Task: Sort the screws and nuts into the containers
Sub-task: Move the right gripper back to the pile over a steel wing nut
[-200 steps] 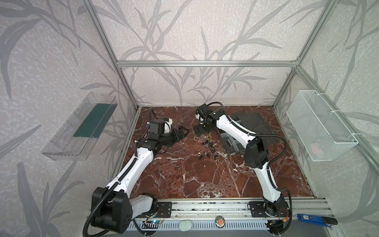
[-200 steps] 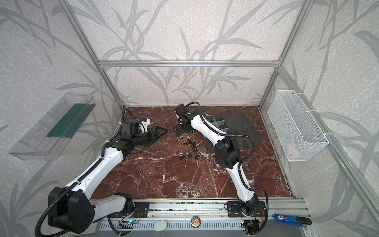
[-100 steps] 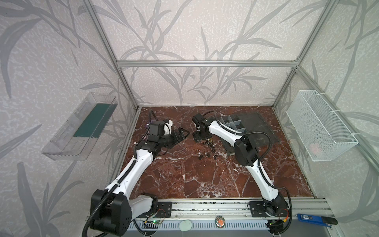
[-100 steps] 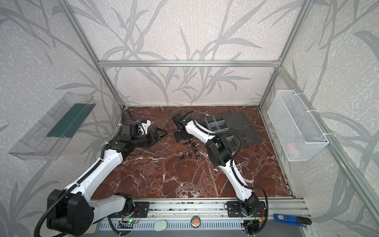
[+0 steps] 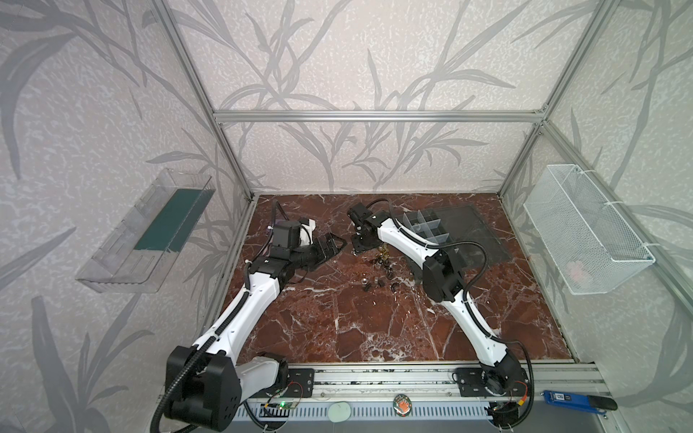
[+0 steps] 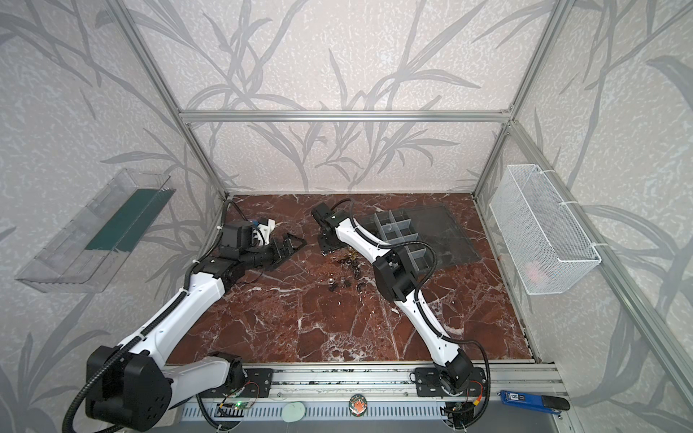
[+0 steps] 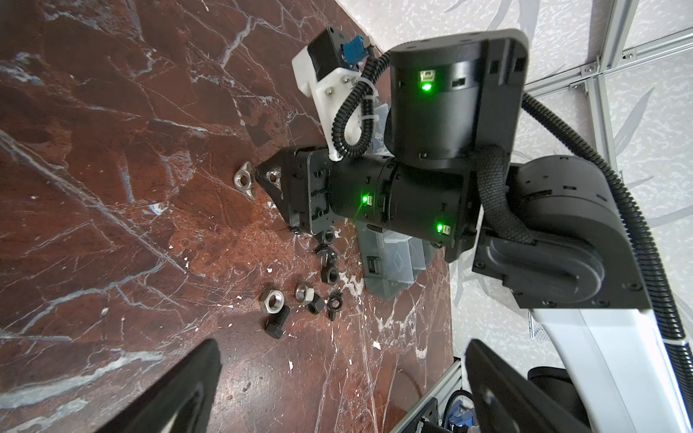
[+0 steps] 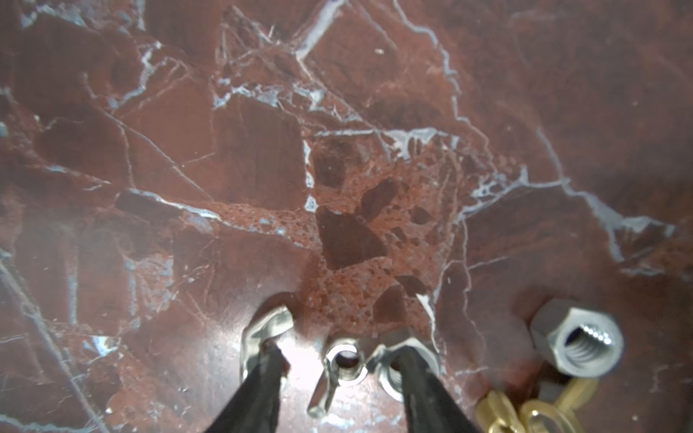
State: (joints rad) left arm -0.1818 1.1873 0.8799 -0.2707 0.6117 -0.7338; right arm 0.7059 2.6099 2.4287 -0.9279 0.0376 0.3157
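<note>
silver wing nut (image 8: pixel 347 366) | lies between tips of right pincer (image 8: pixel 337 354) | jaws apart

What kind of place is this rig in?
Probably a robot data-collection cell: aluminium frame, left arm and right arm mounted on a front rail, loose nuts beside an organizer box on the tabletop.

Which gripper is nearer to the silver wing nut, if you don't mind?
Right. The right gripper is down over the silver wing nut, fingers flanking its hole; the left gripper hovers apart, to its left.
</note>
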